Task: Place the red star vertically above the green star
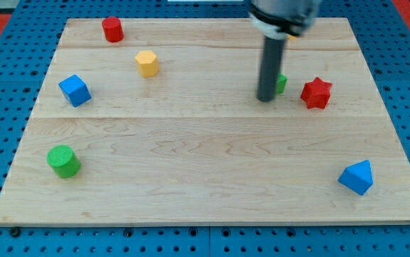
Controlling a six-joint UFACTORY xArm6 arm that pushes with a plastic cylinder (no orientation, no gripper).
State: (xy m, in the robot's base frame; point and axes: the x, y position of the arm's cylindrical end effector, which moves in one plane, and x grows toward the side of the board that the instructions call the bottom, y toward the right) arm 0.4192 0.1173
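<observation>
The red star [316, 93] lies at the view's right on the wooden board [205, 164]. A green block [281, 83], mostly hidden behind my rod, sits just left of the red star; its shape cannot be made out. My tip [265, 98] rests on the board right in front of the green block and to the left of the red star, a short gap away from the star.
A red cylinder [113, 29] stands at the top left, a yellow hexagonal block [147, 63] below it, a blue cube [74, 90] at the left, a green cylinder [63, 160] at the bottom left, and a blue wedge-like block [356, 177] at the bottom right.
</observation>
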